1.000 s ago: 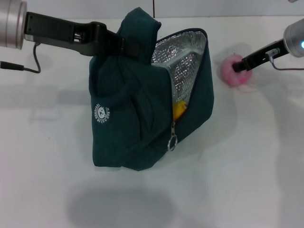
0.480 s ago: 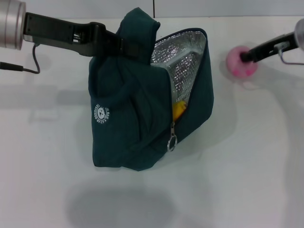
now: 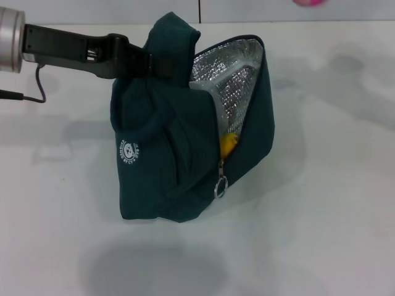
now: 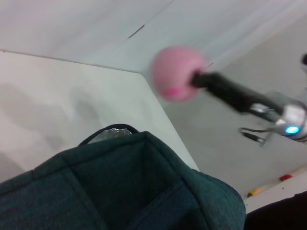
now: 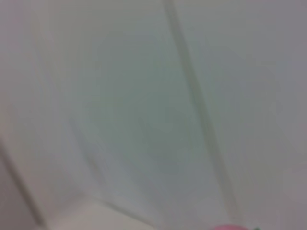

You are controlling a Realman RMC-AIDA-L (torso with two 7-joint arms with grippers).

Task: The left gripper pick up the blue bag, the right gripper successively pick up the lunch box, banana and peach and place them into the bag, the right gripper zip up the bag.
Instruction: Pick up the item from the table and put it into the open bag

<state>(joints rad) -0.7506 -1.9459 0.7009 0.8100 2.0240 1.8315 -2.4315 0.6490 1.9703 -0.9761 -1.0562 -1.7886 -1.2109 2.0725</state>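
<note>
The blue bag (image 3: pixel 166 160) hangs upright over the table, its mouth open and its silver foil lining (image 3: pixel 228 80) showing. My left gripper (image 3: pixel 159 61) is shut on the bag's top fabric near the handles. Through the zipper gap a piece of the banana (image 3: pixel 228 145) shows inside, just above the ring zipper pull (image 3: pixel 220 185). The lunch box is hidden. The peach (image 3: pixel 307 2) is lifted to the head view's top edge. In the left wrist view the peach (image 4: pixel 176 73) hangs in the air beyond the bag (image 4: pixel 120 191), with my right gripper (image 4: pixel 196 79) shut on it.
The white table (image 3: pixel 333 185) spreads around the bag, with the bag's shadow on it in front. The table's back edge meets a pale wall (image 3: pixel 259 9). The right wrist view shows only pale wall and a pink sliver of the peach (image 5: pixel 230 227).
My right gripper has lifted the peach off the table at the right, up and out past the head view's top edge. The bag has shifted slightly left in my left gripper.
</note>
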